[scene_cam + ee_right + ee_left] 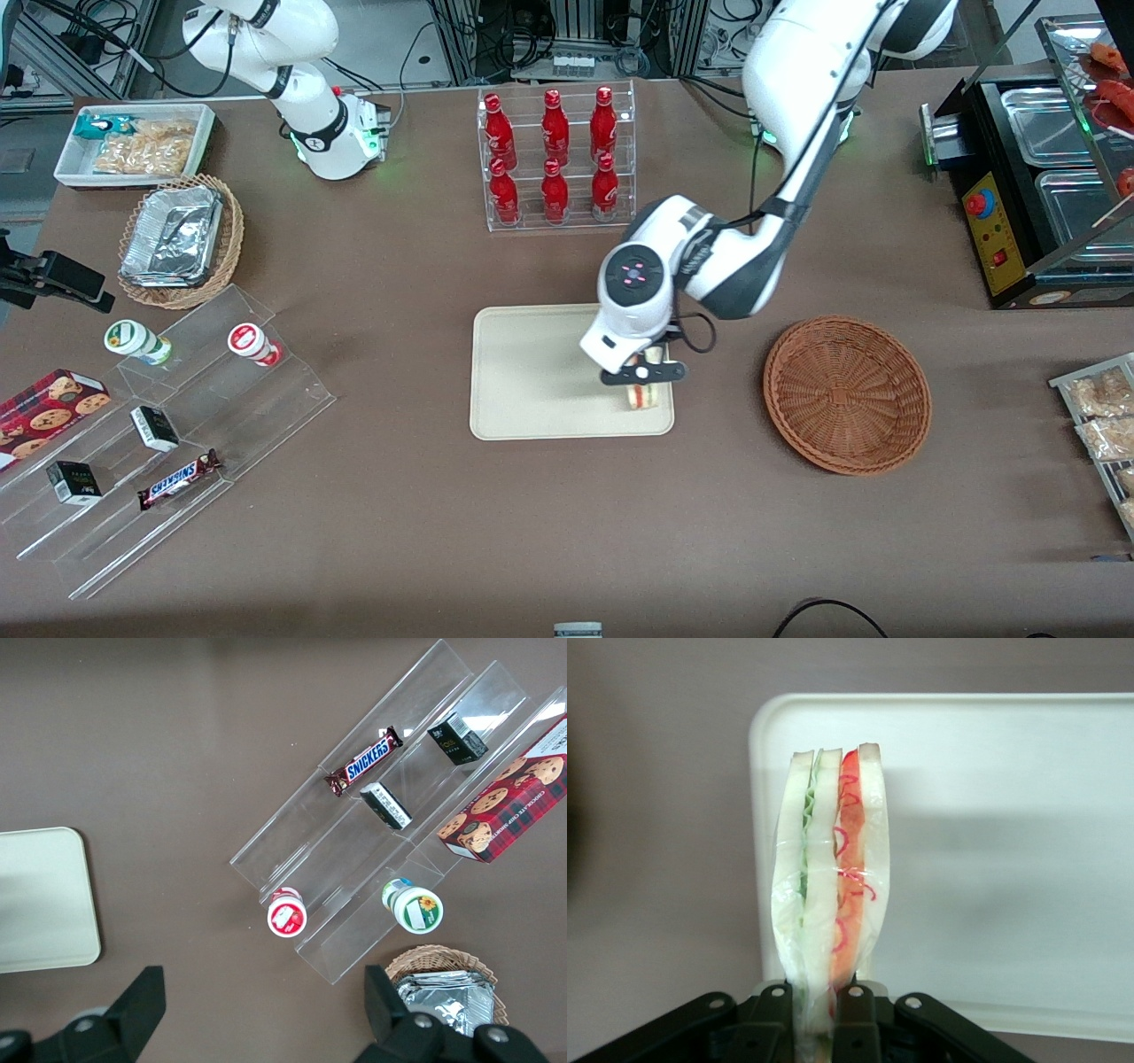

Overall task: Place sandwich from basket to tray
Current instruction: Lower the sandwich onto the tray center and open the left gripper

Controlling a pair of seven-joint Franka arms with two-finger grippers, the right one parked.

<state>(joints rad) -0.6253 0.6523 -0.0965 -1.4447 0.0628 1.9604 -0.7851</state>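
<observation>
Pinching one wrapped sandwich [831, 877] between narrow-set fingers [772, 1014], left gripper [644, 373] over cream tray [532, 372], at corner nearest reddish wicker basket [847, 395]. Sandwich upright over tray; contact with tray surface unclear. Six red bottles [554, 155] in clear rack. One Snickers bar [179, 478] on acrylic steps.
</observation>
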